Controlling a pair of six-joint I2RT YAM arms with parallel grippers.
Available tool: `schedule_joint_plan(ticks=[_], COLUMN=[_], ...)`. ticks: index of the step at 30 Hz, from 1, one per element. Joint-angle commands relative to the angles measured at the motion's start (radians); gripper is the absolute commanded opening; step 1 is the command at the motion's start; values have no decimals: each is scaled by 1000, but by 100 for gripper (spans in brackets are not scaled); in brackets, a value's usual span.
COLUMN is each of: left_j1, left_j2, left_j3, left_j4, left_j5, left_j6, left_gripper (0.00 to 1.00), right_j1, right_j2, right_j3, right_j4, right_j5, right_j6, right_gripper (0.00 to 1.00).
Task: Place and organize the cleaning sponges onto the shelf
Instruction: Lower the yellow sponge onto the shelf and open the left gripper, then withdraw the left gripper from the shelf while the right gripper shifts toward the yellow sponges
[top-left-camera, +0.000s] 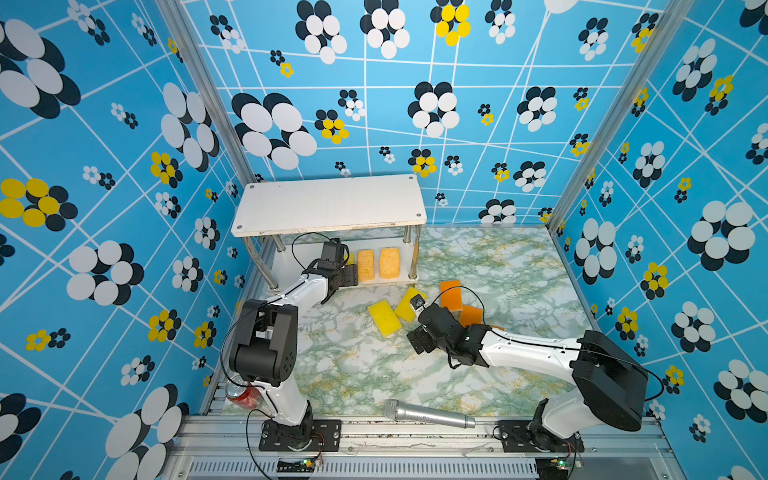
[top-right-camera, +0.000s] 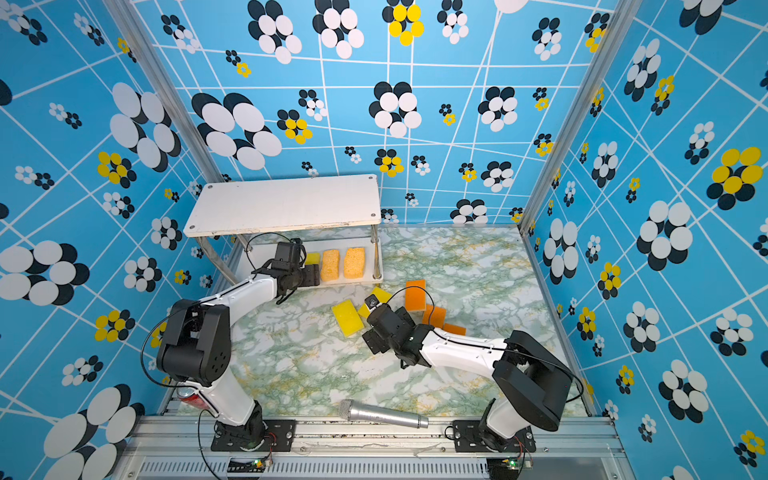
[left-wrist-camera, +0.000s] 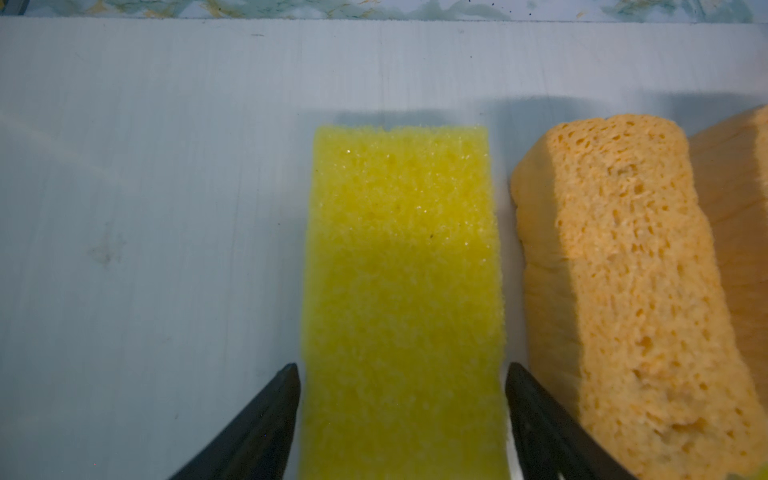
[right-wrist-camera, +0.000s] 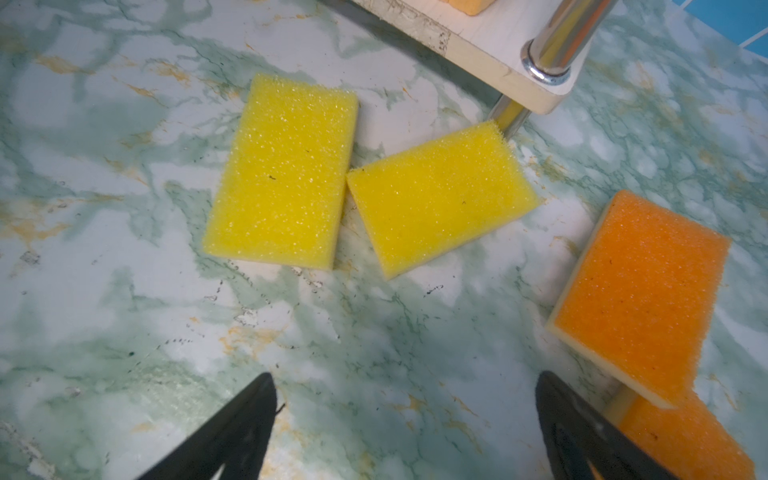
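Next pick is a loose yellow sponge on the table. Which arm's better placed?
Right. The right gripper hangs open above the table, just short of the loose yellow sponges. The left gripper is inside the shelf, straddling a shelved yellow sponge.

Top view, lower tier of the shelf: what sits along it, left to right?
yellow sponge → first tan porous sponge → second tan porous sponge → chrome leg. The left tool overlaps the yellow one, so it is left out.
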Motion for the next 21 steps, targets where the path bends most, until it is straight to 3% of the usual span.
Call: schedule_joint_plan(ticks=[1, 5, 21], left_j1=[9, 9, 9], left_j2=[1, -24, -127], left_j3=[17, 5, -54], left_j4=[-30, -31, -19], left_j5=[-10, -23, -35], left_j6=[0, -2, -11], left_gripper=[91, 100, 99], right_j1=[-7, -7, -7], right_j2=[-4, -9, 2], right_j3=[6, 8, 33], right_j4=[-22, -25, -31], right_j5=[19, 19, 6], right_j6=[-11, -12, -19], right_gripper=[99, 99, 99])
